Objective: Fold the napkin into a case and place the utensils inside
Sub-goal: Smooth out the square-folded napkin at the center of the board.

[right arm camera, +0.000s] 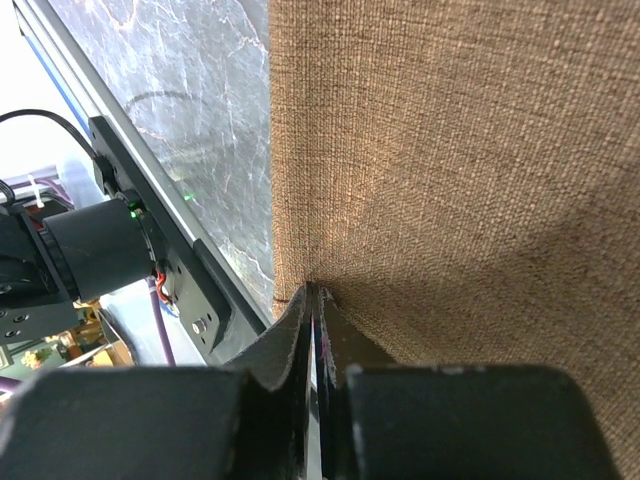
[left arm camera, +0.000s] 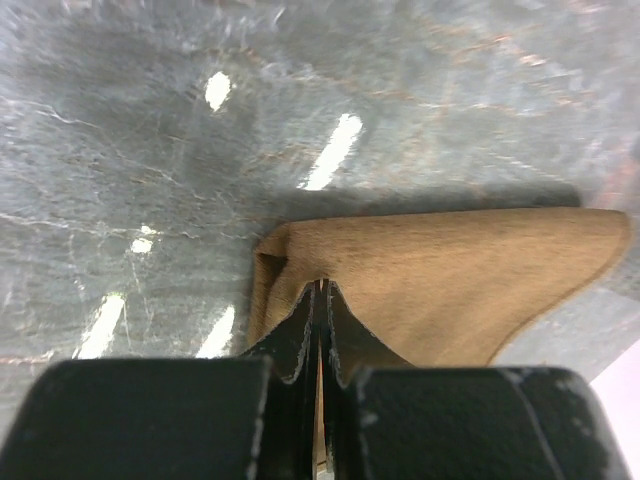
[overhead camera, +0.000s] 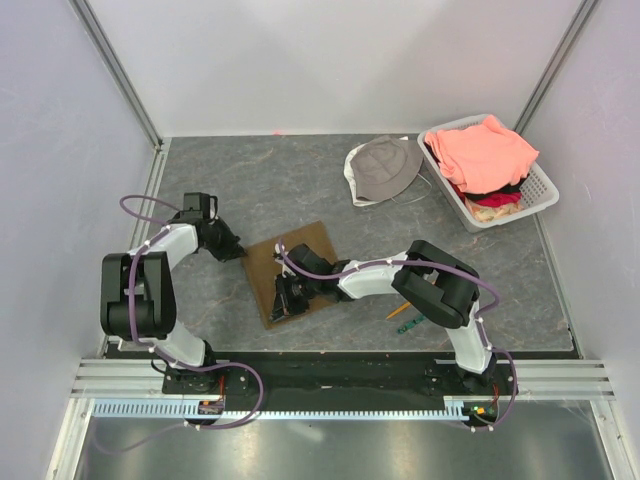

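The napkin (overhead camera: 293, 272) lies on the worktop (overhead camera: 300, 190), left of centre. To its right, near the front edge, the fork (overhead camera: 397, 311) and the other utensil (overhead camera: 413, 322) lie side by side. At the back right — a hat (overhead camera: 383, 168), then a basket (overhead camera: 543, 190) with clothes (overhead camera: 490, 150) in it.

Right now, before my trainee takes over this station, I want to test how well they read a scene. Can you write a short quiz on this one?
1. True or false: the utensils already lie on the napkin.
2. What is the left gripper shut on? A) the grey hat B) the napkin's edge C) nothing
3. Fill in: the pink clothes sit in the white ___.
Key: 1 false, they lie on the bare table; 2 B; 3 basket.
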Controlling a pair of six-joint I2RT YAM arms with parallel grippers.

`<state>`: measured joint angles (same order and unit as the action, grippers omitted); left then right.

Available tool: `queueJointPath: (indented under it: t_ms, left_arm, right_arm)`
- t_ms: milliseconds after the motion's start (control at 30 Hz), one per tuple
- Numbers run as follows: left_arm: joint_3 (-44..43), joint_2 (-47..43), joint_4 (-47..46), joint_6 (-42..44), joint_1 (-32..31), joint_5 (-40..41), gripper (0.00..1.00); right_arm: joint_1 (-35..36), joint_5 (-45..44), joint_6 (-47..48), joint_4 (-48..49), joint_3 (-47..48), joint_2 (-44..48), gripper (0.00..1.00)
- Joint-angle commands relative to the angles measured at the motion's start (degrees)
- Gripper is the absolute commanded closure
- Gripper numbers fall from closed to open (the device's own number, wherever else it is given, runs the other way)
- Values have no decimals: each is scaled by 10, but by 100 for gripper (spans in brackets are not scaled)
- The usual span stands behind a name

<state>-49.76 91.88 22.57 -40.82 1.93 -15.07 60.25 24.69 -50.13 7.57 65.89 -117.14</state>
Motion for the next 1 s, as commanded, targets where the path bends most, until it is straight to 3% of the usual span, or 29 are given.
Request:
queueJointPath:
  t_ms: [0, 600, 733, 967]
  left_arm:
    - [-17, -27, -2, 24, 13, 15, 98]
    - [-25, 29, 0, 36, 25, 43, 98]
    - [-32, -13, 8, 38, 25, 36, 98]
    - [13, -144, 8, 41, 17, -62, 94]
  right_arm:
    - [7, -10, 16, -22, 29, 31, 92]
    - [28, -11, 12, -18, 44, -23, 92]
    - [26, -6, 13, -17, 46, -27, 92]
    - [-15, -23, 56, -75, 69, 47, 89]
